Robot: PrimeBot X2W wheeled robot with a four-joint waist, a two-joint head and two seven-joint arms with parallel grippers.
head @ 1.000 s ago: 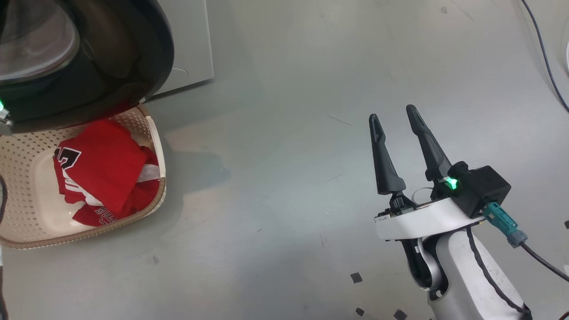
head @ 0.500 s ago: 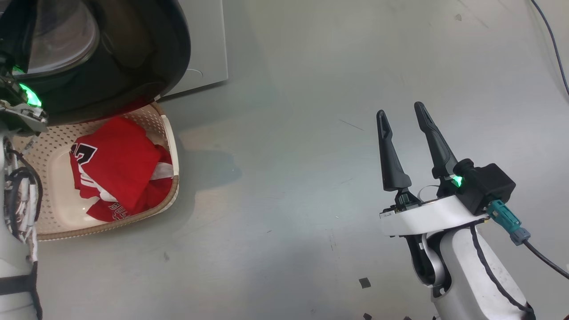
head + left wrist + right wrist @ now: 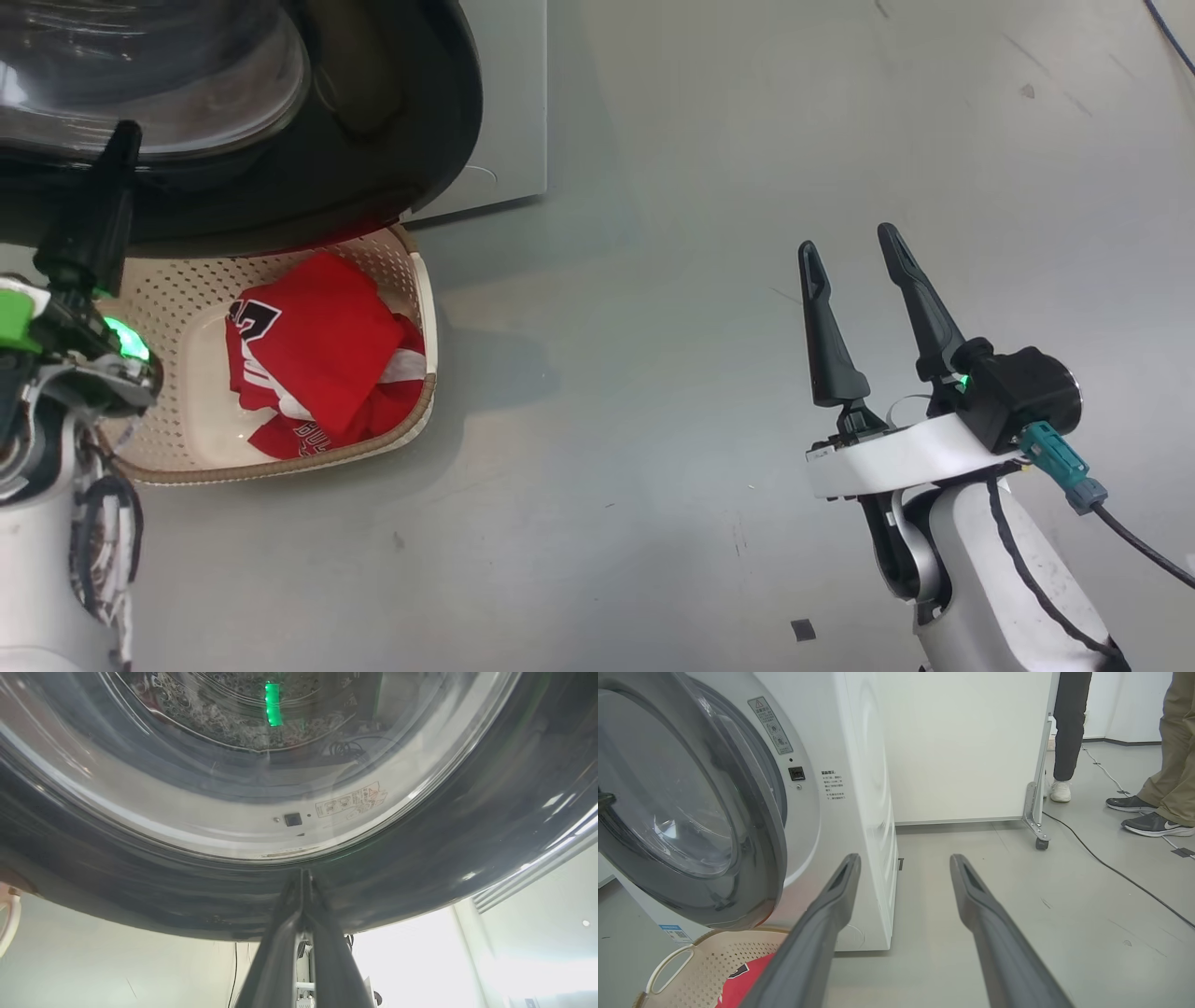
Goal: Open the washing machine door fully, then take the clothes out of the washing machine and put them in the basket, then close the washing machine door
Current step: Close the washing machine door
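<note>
You had the left claw (image 3: 302,875) with its two fingers pressed together and holding nothing. Its tip was set against the glossy black rim of the washing machine door (image 3: 411,140), just below the glass bowl. The door stood part open at the upper left of the head view, overhanging the basket (image 3: 177,289) on the floor. The red clothes (image 3: 317,359) lay inside the basket, so I judged that only the closing was left. Your right claw (image 3: 848,241) hung over bare floor at the right of that frame, fingers spread apart and empty, well apart from the washing machine (image 3: 859,788).

The main risk was the contact itself. If you pushed at a slant, a narrow tip on a smooth curved rim could have skidded toward the glass or off the edge. The door would then have stopped short of latching. In the right wrist view, the door's lower edge sat close above the basket's rim. I could not tell whether it cleared, and a snag there could have dragged the basket along.
</note>
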